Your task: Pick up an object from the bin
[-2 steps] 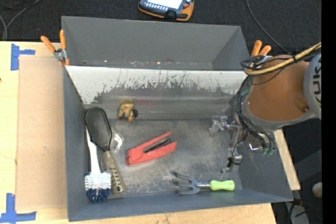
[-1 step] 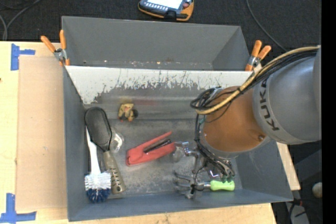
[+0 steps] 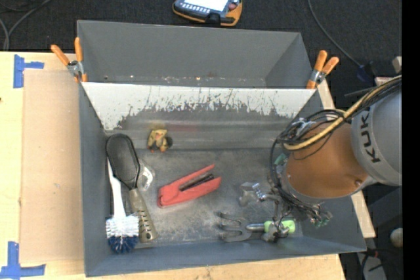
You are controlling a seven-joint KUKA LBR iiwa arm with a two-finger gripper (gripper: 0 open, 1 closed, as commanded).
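Note:
My gripper (image 3: 287, 208) hangs low over the bin's front right part, under the arm's orange cover. Just below it lies a small tool with a green grip (image 3: 278, 227) and thin metal prongs (image 3: 233, 230) pointing left. A small grey metal piece (image 3: 252, 193) lies right beside the gripper on its left. Further left, near the middle of the bin floor, rests a red hand tool (image 3: 189, 185), lying aslant.
Along the left wall lie a black spoon with a grey handle and a white-handled brush with blue bristles (image 3: 121, 227). A small yellow-brown figure (image 3: 158, 139) sits near the back wall.

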